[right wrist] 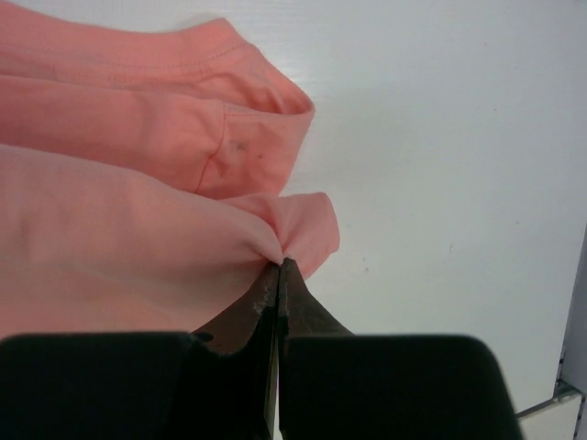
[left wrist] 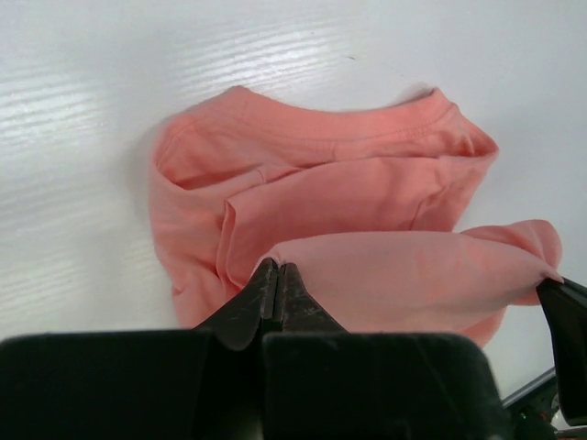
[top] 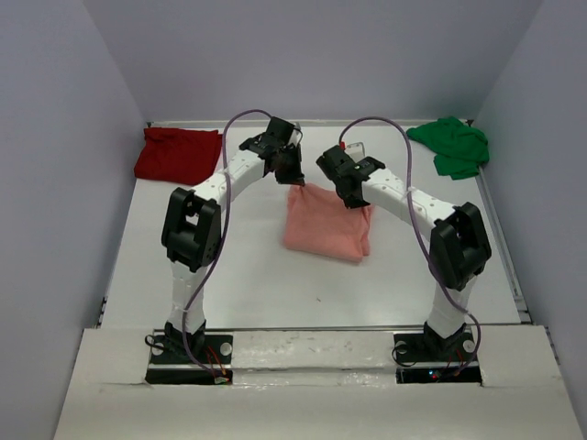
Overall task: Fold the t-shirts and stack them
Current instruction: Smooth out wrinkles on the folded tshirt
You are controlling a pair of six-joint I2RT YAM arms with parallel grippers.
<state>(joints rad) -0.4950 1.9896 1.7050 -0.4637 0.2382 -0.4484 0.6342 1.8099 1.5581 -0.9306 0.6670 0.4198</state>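
From the top camera you see the salmon-pink t-shirt [top: 326, 225] lying partly folded in the middle of the white table [top: 275, 284], between the two arms. Your left gripper [top: 292, 172] sits at the shirt's far left corner and your right gripper [top: 351, 194] at its far right corner, both reaching down onto the far edge of the cloth. The dark red t-shirt [top: 179, 153] lies flat in the far left corner of the table. The bright green t-shirt [top: 451, 145] is bunched in the far right corner. Both are well apart from the pink one. From this height you cannot judge the gap between either pair of fingers. In the left wrist camera your left fingers are pressed together, with a fold of the pink cloth pinched between their tips. That fold is raised off the table and runs taut to the right edge of the picture, where a dark part meets it. Under the raised fold the rest of the shirt rests on the table in loose layers, with a stitched band [left wrist: 367, 128] along its far side. In the right wrist camera your right fingers are likewise closed tight, and a small puckered corner of the pink shirt is nipped at the tips. The cloth spreads away to the left from that pinch, the lower layers lie beyond it, and bare table fills the right of the picture.
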